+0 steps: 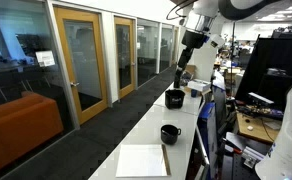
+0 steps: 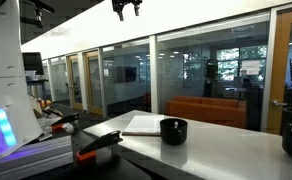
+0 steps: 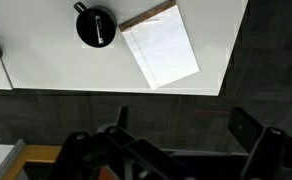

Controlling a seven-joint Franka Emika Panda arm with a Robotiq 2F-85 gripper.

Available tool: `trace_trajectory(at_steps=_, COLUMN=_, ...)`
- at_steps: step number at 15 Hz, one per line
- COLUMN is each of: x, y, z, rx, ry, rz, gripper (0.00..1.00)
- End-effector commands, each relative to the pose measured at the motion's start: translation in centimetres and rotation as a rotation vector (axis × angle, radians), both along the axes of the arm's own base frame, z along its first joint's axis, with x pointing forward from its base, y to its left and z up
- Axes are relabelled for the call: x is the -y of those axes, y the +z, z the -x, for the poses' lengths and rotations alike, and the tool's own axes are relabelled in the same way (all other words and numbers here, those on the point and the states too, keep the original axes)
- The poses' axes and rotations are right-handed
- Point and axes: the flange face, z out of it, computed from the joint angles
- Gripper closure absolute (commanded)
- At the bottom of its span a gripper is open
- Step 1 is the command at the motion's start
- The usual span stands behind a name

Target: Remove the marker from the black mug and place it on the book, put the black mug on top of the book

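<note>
On the table (image 3: 46, 70), black mug (image 3: 96, 27) beside book (image 3: 164, 48)

Glossy white rounded arm links (image 1: 224, 8) seen in an exterior view, black gripper (image 1: 184, 70) mounted below, matte black blocky fingers (image 3: 248, 128) shown in wrist view.

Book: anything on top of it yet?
Nothing: the book shows a bare white page with a dark strip along one edge. The black mug stands beside it on the table. What lies under the book is covered.
</note>
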Motion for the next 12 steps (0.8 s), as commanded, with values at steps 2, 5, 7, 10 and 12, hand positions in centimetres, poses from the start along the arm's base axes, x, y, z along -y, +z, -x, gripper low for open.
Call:
trace_trajectory(at_steps=2, x=-0.01, y=0.17, z=-0.01, rx=0.002, ry=0.0, rz=0.0, gripper=0.0)
trace_trajectory(at_steps=5, x=-0.01, y=0.17, z=0.0, rx=0.002, ry=0.0, rz=0.0, gripper=0.0)
trace_trajectory(at_steps=7, x=-0.01, y=0.17, z=0.0, rx=0.002, ry=0.0, rz=0.0, gripper=0.0)
trace_trajectory(at_steps=10, x=-0.01, y=0.17, z=0.0, rx=0.002, ry=0.0, rz=0.0, gripper=0.0)
trace_trajectory(at_steps=12, x=-0.01, y=0.17, z=0.0, rx=0.002, ry=0.0, rz=0.0, gripper=0.0)
